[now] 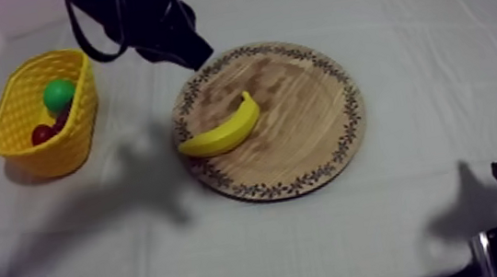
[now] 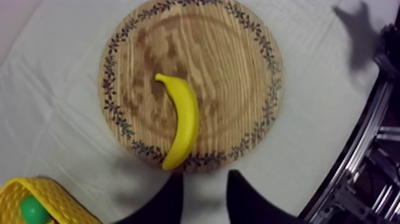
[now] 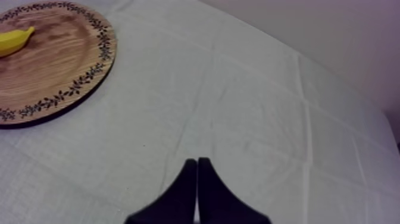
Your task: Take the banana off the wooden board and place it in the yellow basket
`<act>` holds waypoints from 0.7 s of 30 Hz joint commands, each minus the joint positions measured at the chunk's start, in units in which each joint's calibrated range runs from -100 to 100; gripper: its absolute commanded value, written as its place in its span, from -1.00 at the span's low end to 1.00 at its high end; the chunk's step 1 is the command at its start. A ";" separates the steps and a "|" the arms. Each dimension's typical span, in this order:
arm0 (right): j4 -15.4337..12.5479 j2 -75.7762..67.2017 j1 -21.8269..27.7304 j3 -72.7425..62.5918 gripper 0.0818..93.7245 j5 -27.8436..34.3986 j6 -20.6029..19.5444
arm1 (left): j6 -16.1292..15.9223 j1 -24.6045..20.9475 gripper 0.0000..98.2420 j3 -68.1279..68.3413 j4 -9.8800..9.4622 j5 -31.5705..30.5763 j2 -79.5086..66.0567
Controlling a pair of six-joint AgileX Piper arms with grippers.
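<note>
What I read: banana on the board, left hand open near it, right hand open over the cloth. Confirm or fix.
One error: the right hand is shut over the cloth, per the right wrist view. The rest stands: banana on the board, left hand open near it.

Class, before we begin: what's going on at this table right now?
The left gripper hangs open just off the rim of the wooden board, close to one end of the banana. The banana lies untouched on the board, with that end reaching the rim. The yellow basket beside the board holds a green fruit and a small red fruit. The right gripper is shut on nothing over the cloth.
</note>
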 commanded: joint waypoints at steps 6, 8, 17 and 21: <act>0.00 0.00 0.00 0.01 -0.99 0.00 -0.02 | -0.77 0.34 0.48 1.18 -0.30 0.29 -0.07; 0.00 0.00 0.00 0.01 -0.99 0.00 -0.02 | -0.81 0.44 0.55 1.48 -0.37 0.31 0.14; 0.00 0.00 0.00 0.01 -0.99 0.00 -0.02 | -1.62 0.54 0.64 5.89 -0.10 -4.03 5.33; 0.00 0.00 0.00 0.01 -0.99 0.00 -0.02 | -1.90 0.54 0.64 8.36 0.21 -7.41 9.63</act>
